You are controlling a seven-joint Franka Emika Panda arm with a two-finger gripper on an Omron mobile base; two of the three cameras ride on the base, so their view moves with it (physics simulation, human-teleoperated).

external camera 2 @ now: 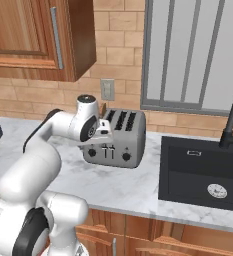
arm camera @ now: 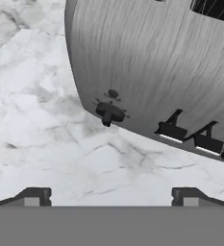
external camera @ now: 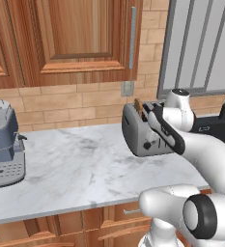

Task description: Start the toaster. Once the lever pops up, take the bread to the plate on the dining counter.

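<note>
The grey toaster (external camera: 135, 132) stands on the marble worktop by the brick wall. A slice of bread (external camera: 138, 105) sticks up from one of its slots. The toaster (external camera 2: 119, 140) has two dark lever tabs (external camera 2: 106, 150) on its front, between round black knobs. My hand hangs over the toaster's left front corner, pointing down. In the hand view my gripper (arm camera: 111, 197) is open with nothing between its fingertips (arm camera: 34, 196). It is above the marble, just in front of the toaster face (arm camera: 156, 57), near a knob (arm camera: 108, 113) and the lever tabs (arm camera: 172, 129). The plate and dining counter are out of view.
A blue-grey coffee machine (external camera: 3, 144) stands at the worktop's left end. To the right of the toaster lies a black sink (external camera 2: 203, 170) with a dark faucet (external camera 2: 232, 120). Wooden wall cabinets (external camera: 70, 38) hang above, and a window (external camera 2: 193, 55) is behind the sink.
</note>
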